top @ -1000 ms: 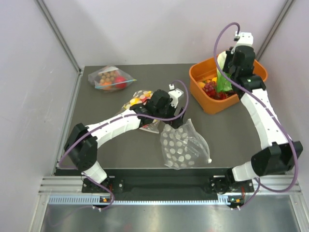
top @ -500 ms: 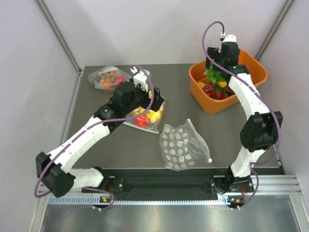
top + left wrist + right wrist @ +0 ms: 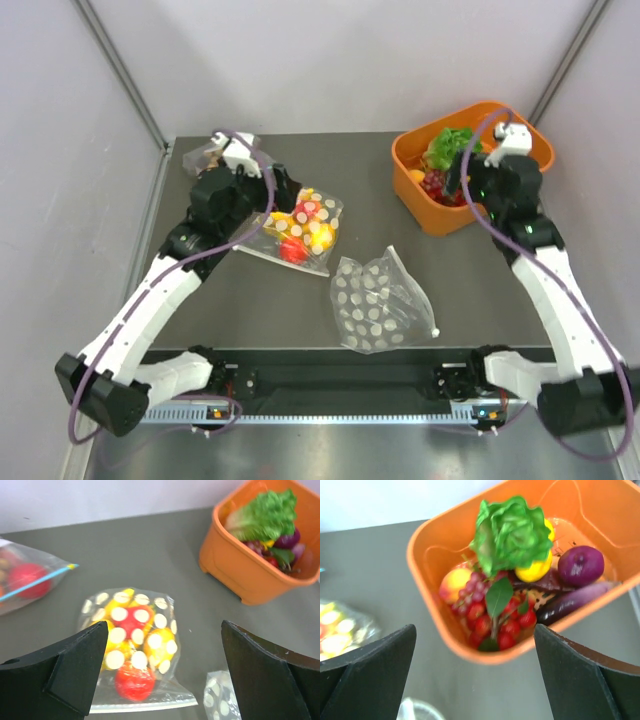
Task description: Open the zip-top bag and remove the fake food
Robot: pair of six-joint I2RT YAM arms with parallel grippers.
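The zip-top bag (image 3: 380,300), clear with white dots and showing nothing inside, lies crumpled on the table near the front edge; one corner shows in the left wrist view (image 3: 220,702). The fake food lies in the orange bin (image 3: 425,215): a ruffled green lettuce (image 3: 510,532) on top, and a round purple onion-like piece (image 3: 580,565) to its right. My right gripper (image 3: 458,180) hangs open just in front of the bin's near wall with nothing between its fingers. My left gripper (image 3: 283,188) is open and empty above a second dotted bag.
A dotted bag of yellow and red pieces (image 3: 300,225) lies left of centre, under my left gripper (image 3: 165,675). A plain clear bag with brown balls (image 3: 200,155) sits at the back left corner. The bin (image 3: 435,615) also holds grapes, strawberries, a lemon and an aubergine.
My right gripper opened, left the green lettuce in the bin and drew back towards me. My left arm swung left and back, from beside the empty dotted bag to the other dotted bag.
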